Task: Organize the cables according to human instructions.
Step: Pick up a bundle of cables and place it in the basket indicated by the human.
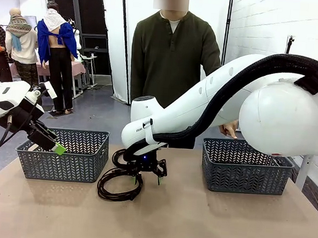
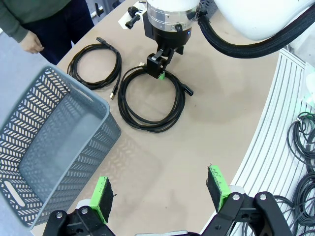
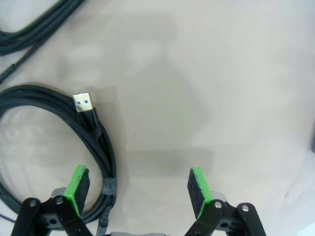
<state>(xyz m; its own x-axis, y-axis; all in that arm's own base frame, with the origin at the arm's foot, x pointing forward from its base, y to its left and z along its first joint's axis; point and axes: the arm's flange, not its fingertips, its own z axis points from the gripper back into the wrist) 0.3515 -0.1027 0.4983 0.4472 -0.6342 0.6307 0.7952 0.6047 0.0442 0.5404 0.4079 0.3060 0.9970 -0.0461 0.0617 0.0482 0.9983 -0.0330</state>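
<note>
since the worktop (image 1: 195, 221) has a grey left basket (image 1: 62, 158) and right basket (image 1: 243, 172) at its ends, the cables (image 1: 117, 197) sit loose in the middle, ready for sorting. right fingers (image 1: 146, 172) hang wide open and empty over the bigger coil (image 2: 147, 126), a bundle of strands between them, looks lined up for a grab. left fingers (image 1: 57, 147) are wide open too, holding nothing, up by the left basket.

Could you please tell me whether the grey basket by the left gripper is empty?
Empty: the left wrist view looks into the basket, showing bare lattice; two coiled cables lie outside it.
</note>
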